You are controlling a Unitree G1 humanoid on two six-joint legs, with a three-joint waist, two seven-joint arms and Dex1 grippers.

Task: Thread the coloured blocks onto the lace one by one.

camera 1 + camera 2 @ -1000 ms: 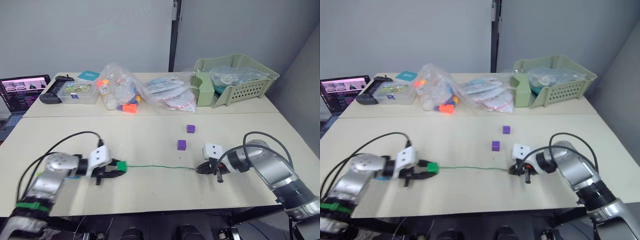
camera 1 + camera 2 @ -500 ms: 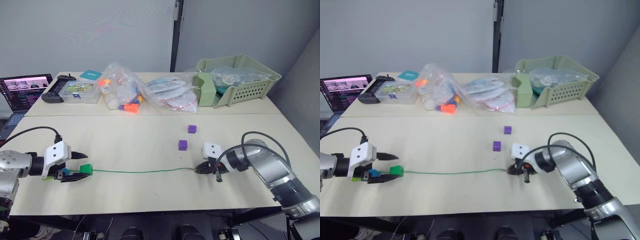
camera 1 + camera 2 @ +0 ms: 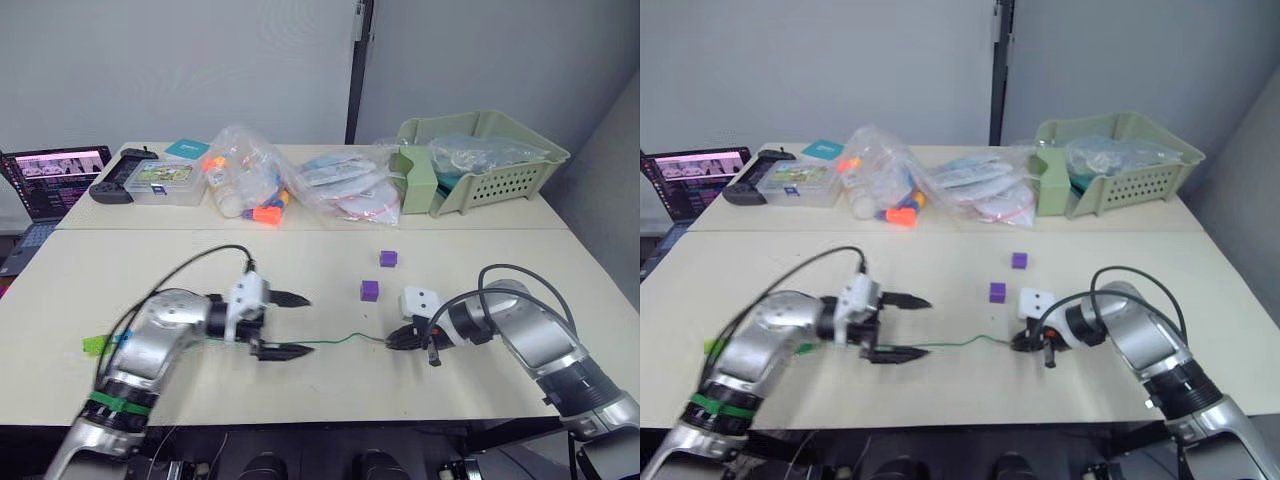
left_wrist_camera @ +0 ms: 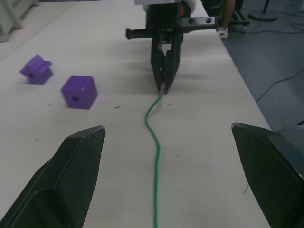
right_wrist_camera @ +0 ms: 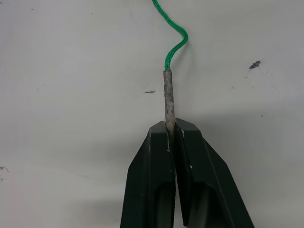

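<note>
The green lace point(image 3: 340, 341) runs across the near side of the table. My right gripper point(image 3: 396, 340) is shut on its stiff grey tip point(image 5: 168, 99). My left gripper point(image 3: 288, 325) stands open over the lace near the table's middle, a finger on each side of the string and nothing between them. Two purple blocks point(image 3: 370, 290) point(image 3: 388, 259) lie loose just beyond the right gripper. In the left wrist view they are the nearer purple block point(image 4: 79, 91) and the farther purple block point(image 4: 36, 75). A lime green block point(image 3: 93, 344) lies at the far left behind my left arm.
Along the back of the table stand a pale green basket point(image 3: 500, 165), clear bags of toy pieces point(image 3: 250, 185), a clear box point(image 3: 160, 183) and a black controller point(image 3: 115, 185). A laptop point(image 3: 55, 175) sits at the far left.
My left gripper carried a green block left along the lace, opened and let go, then came back right to the table's middle. My right gripper kept its hold.
</note>
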